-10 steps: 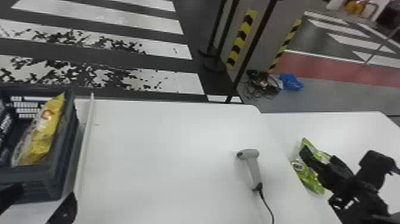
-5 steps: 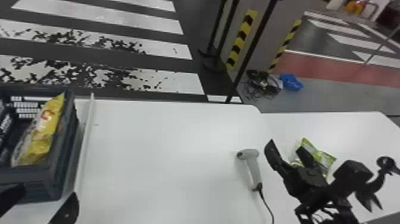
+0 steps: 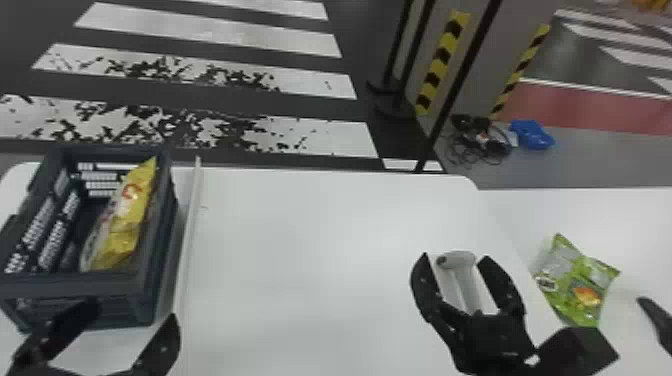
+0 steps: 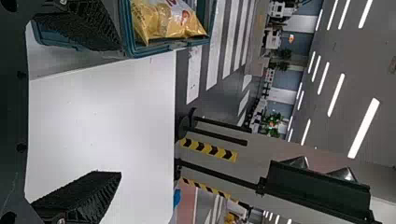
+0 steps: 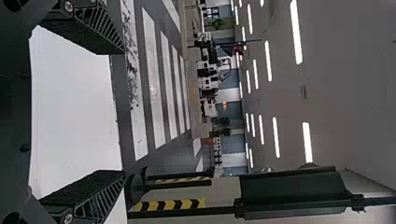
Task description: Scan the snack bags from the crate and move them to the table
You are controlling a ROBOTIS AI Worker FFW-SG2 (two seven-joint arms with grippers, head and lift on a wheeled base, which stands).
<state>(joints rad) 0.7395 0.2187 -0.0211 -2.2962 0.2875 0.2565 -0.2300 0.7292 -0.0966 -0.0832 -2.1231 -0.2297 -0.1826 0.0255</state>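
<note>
My right gripper (image 3: 452, 265) stands open in the head view, its fingers to either side of the grey scanner's head (image 3: 460, 259) as seen from above; contact cannot be told. In the right wrist view that gripper (image 5: 122, 112) has nothing between its fingers. My left gripper (image 3: 135, 320) is open at the near side of the dark crate (image 3: 70, 285); in the left wrist view the gripper (image 4: 119, 112) holds nothing. A yellow snack bag (image 3: 125, 215) leans inside the crate, at its right side. The green snack bag (image 3: 575, 285) lies on the table to the scanner's right.
A thin pale strip (image 3: 189, 235) runs along the white table (image 3: 310, 250) just right of the crate. A dark curved part (image 3: 655, 320) shows at the right edge. Black posts and a blue item (image 3: 532, 135) stand beyond the table.
From over the green bag, my right gripper has moved left to the scanner, leaving the bag in plain sight on the table. The left gripper has stayed about where it was.
</note>
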